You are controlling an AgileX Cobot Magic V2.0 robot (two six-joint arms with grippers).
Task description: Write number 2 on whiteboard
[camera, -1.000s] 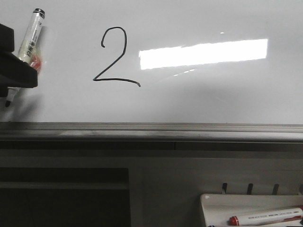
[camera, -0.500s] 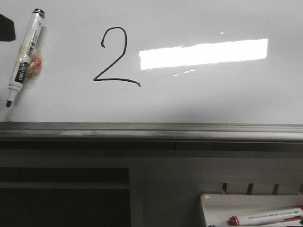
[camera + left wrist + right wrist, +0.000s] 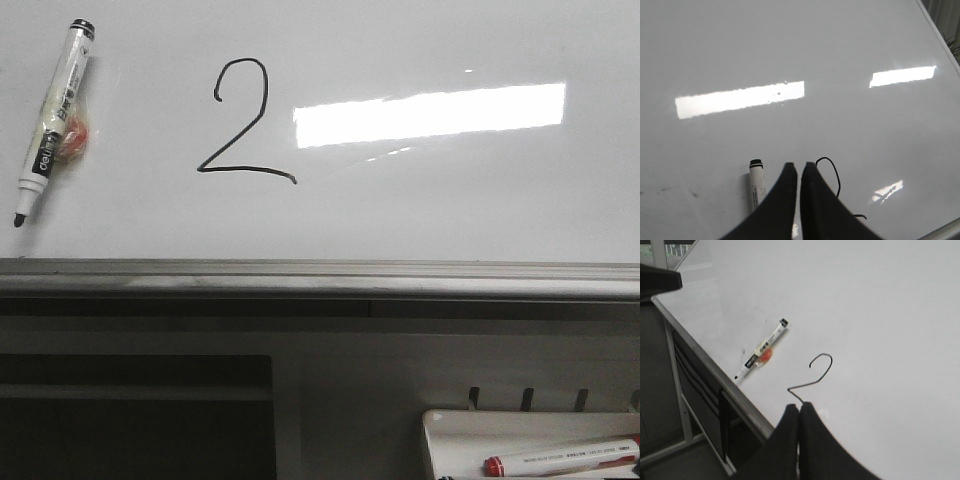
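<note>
The whiteboard (image 3: 450, 210) fills the upper front view. A black number 2 (image 3: 240, 125) is drawn on it left of centre. A white marker with a black tip (image 3: 55, 120) lies loose on the board to the left of the 2, tip toward the grey edge rail (image 3: 320, 275). My left gripper (image 3: 800, 165) is shut and empty above the board, between the marker (image 3: 757, 182) and the 2 (image 3: 832, 172). My right gripper (image 3: 799, 406) is shut and empty near the base stroke of the 2 (image 3: 815, 375). Neither gripper shows in the front view.
A small white tray (image 3: 450, 430) hangs below the rail at the lower right and holds a red-capped marker (image 3: 560, 458). A dark opening (image 3: 130, 415) lies under the rail at the lower left. An orange patch (image 3: 75, 140) sits beside the loose marker.
My left gripper has let go of the black marker and drawn back out of the front view to the left. The marker now lies on the board. The 2 is unchanged.
</note>
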